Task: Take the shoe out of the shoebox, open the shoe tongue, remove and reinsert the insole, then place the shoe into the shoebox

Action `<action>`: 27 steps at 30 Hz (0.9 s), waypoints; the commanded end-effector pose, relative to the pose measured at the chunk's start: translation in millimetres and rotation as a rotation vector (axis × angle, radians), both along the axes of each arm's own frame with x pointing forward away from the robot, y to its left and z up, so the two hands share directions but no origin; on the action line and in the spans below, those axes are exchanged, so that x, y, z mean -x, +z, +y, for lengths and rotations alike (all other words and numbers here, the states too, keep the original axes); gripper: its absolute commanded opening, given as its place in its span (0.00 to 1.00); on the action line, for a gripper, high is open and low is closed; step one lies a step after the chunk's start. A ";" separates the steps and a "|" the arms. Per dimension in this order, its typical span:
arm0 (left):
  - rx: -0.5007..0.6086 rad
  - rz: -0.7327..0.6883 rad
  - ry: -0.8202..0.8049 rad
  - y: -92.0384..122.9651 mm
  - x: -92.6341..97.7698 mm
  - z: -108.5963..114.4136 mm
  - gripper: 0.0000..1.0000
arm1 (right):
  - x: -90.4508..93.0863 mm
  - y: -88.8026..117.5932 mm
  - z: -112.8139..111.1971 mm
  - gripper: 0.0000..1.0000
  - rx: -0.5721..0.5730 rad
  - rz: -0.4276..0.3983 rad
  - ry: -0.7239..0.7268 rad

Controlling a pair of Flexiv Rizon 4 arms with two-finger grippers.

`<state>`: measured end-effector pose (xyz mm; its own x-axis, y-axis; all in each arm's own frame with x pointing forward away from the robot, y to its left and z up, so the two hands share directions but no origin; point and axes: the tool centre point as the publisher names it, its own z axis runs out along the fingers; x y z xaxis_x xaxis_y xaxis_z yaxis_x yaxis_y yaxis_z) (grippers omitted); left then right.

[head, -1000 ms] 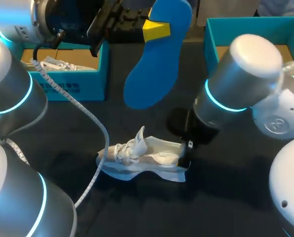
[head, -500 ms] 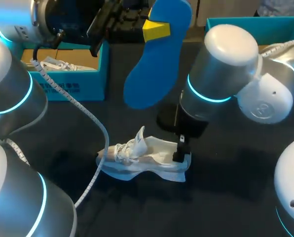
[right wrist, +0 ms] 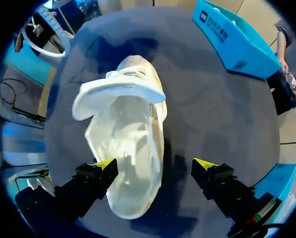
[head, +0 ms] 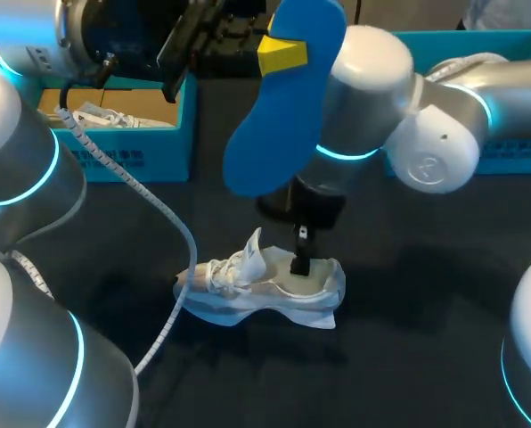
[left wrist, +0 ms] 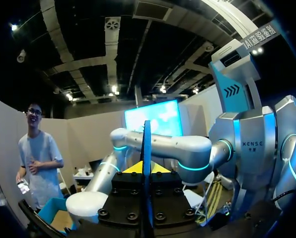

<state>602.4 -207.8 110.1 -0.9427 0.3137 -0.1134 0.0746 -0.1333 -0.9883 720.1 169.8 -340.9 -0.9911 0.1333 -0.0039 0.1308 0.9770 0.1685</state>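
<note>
Two arms at work — left gripper point(head: 280, 54) pinches blue insole point(head: 279, 125) aloft; right gripper point(right wrist: 154, 164), spread wide, straddles heel of white shoe point(right wrist: 123, 124).

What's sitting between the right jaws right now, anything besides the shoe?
In the right wrist view, the heel end of the shoe lies between the open right jaws, with a strip of bare dark table beside it; nothing else.

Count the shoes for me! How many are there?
2. One white shoe lies on the table, in the middle. A second shoe sits in the left blue box. The right box is mostly hidden, so it might hold more.
</note>
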 end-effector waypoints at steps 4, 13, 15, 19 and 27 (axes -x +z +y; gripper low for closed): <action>-0.002 -0.001 -0.003 0.1 -1.3 -1.5 0.00 | -5.8 -36.8 9.3 1.00 0.004 0.036 -0.018; -0.002 -0.001 -0.003 0.1 -1.3 -1.5 0.00 | -7.0 -54.6 12.9 0.28 0.036 0.063 -0.037; -0.002 -0.001 -0.003 0.1 -1.3 -1.5 0.00 | -7.1 -56.0 12.4 0.00 0.053 0.067 -0.048; -0.002 -0.001 -0.003 0.1 -1.3 -1.5 0.00 | -5.1 -53.8 10.7 0.00 0.047 0.062 -0.050; -0.002 -0.001 -0.003 0.1 -1.3 -1.5 0.00 | 0.5 -50.5 8.2 0.00 0.062 0.078 -0.055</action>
